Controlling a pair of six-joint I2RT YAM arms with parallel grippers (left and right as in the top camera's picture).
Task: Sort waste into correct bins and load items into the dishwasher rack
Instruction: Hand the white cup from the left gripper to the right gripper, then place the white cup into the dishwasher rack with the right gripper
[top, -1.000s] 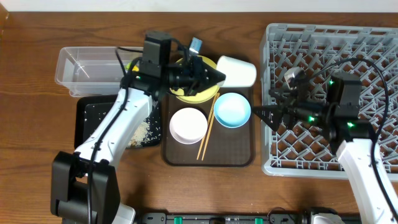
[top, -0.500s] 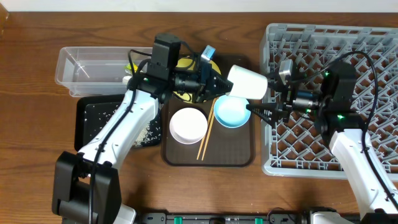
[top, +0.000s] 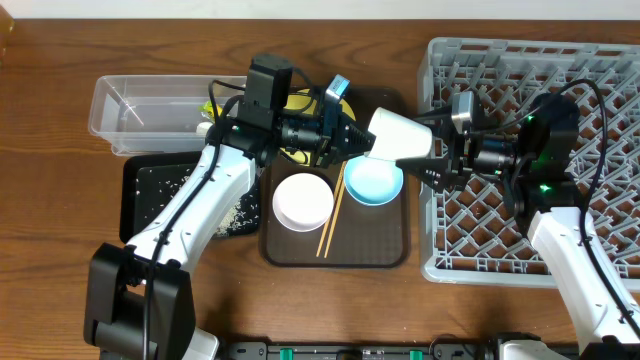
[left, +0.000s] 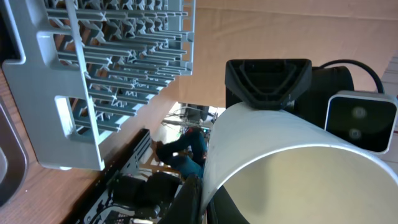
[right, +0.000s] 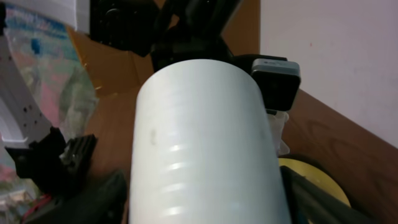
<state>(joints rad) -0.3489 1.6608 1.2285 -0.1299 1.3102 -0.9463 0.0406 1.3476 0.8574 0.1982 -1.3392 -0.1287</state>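
The small pale cup (top: 400, 135) is held by its rim in the left gripper (top: 358, 139), above the brown tray (top: 385, 255). Its other end is set between the right gripper's (top: 432, 150) fingers; their grip cannot be told.

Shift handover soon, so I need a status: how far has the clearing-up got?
Done: rice scraps lie in the black tray. In hand: the left hand holds the cup by its rim, its base between the right hand's fingers, beside the rack. Left: white bowl, blue bowl, chopsticks and yellow plate sit on the brown tray.
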